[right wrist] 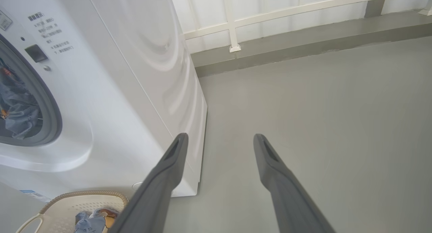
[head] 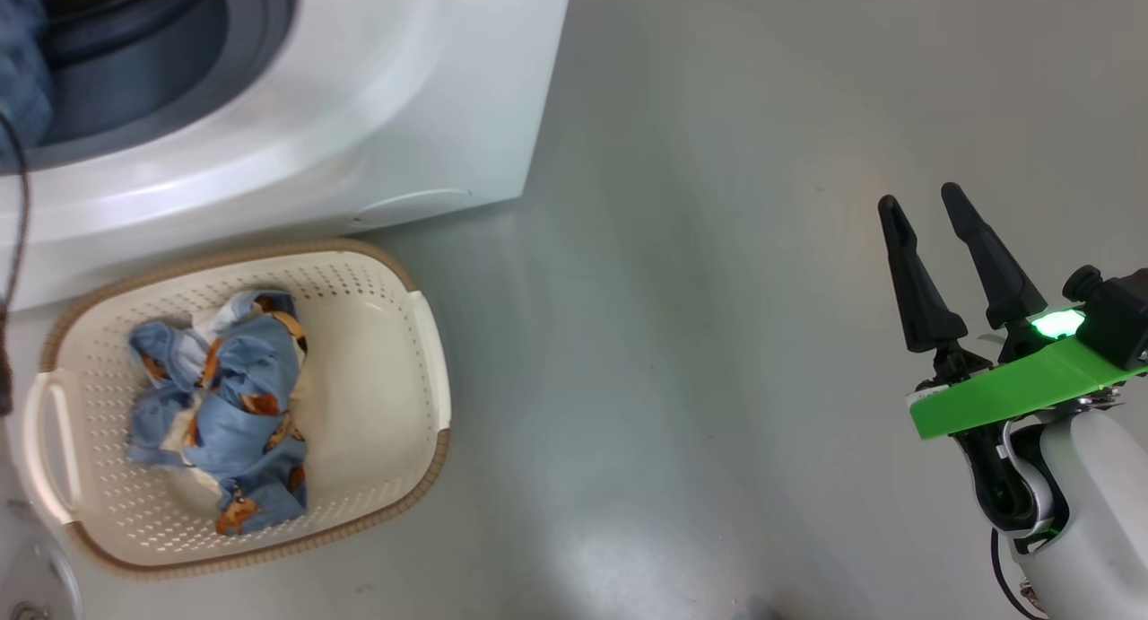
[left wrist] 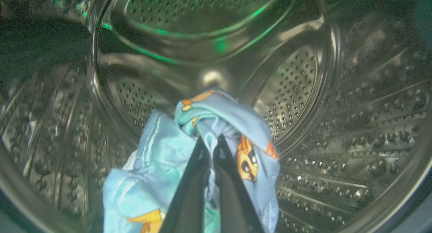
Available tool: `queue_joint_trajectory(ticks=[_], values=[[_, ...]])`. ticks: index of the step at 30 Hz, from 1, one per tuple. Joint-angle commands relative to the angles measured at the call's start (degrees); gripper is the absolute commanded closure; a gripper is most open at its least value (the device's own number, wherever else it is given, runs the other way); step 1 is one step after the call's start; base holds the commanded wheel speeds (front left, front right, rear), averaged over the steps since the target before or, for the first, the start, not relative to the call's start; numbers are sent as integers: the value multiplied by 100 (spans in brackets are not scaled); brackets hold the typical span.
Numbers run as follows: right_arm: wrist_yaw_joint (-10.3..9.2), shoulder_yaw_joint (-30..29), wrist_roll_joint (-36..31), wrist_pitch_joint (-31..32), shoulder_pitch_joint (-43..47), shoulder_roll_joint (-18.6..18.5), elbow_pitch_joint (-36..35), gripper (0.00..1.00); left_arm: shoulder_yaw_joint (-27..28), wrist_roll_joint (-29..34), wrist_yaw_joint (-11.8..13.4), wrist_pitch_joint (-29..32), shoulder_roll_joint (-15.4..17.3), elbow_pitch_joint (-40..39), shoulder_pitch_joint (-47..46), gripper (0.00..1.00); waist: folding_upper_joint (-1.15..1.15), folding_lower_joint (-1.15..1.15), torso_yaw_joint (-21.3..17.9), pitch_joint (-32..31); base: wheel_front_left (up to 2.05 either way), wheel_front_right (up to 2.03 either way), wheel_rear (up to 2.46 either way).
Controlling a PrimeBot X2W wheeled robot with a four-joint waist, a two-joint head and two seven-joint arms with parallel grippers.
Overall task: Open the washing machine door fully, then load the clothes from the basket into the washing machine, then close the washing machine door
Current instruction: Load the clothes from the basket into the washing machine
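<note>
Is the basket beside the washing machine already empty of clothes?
No, blue printed clothes lie bunched inside the basket.

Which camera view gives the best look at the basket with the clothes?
The head view: the whole basket is seen from above, with the clothes lying inside. The right wrist view catches one corner at its lower edge; the left wrist view faces into the drum.

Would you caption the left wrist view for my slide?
Left gripper, shut on blue printed clothes, inside the washing machine's steel drum.
</note>
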Motion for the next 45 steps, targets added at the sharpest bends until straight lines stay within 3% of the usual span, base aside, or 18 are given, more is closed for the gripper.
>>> queue_joint_trajectory(ticks=[1, 4, 5, 6, 25, 45], values=[[26, 69, 92, -46, 20, -80, -141, 0, 59, 158, 63, -35, 282, -480, -28, 100, 0, 0, -89, 120, 0, 0, 0], [26, 68, 87, -46, 25, -81, -141, 0, 127, 201, 75, -35, 199, -814, 176, 100, 0, 0, -91, 144, 0, 0, 0], [26, 72, 84, -46, 25, -77, -138, 0, 124, 217, 55, -35, 176, -768, 238, 56, 0, 0, -93, 142, 0, 0, 0], [26, 76, 79, -46, 23, -70, -132, 0, 102, 255, 32, -35, 167, -738, 287, 0, 0, 0, -92, 137, 0, 0, 0], [26, 157, 79, -46, 29, -123, -83, 0, 260, 310, -75, -35, -26, -250, 784, 0, 0, 0, 41, -173, 0, 0, 0], [26, 45, 82, -46, 348, -400, 14, 0, 505, 399, -310, -35, -641, -1206, 2779, 0, 0, 0, 554, -1118, 0, 0, 0]])
